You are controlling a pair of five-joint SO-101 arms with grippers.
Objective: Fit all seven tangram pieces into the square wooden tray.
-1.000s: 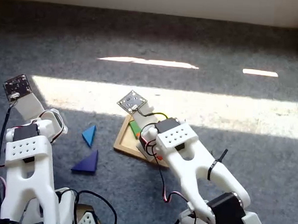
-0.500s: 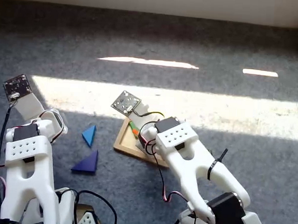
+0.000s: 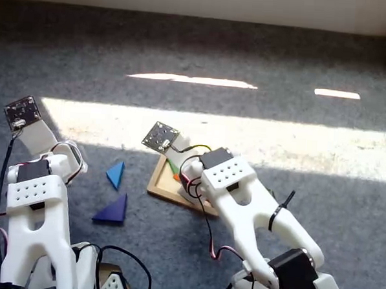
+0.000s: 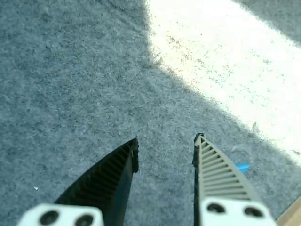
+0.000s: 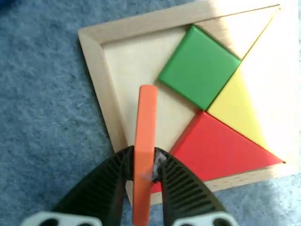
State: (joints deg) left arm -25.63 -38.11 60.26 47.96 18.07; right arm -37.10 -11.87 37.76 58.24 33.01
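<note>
The right gripper (image 5: 143, 151) hangs over the wooden tray (image 5: 99, 70), clamping an orange piece (image 5: 146, 108) on edge (left gripper (image 4: 166, 138) spread apart).

No text, label, number or sign could be read. The tray (image 5: 96, 75) and the orange piece (image 5: 146, 141) had plain faces. Any marking on the camera board (image 3: 160, 136) was too small to make out.
</note>
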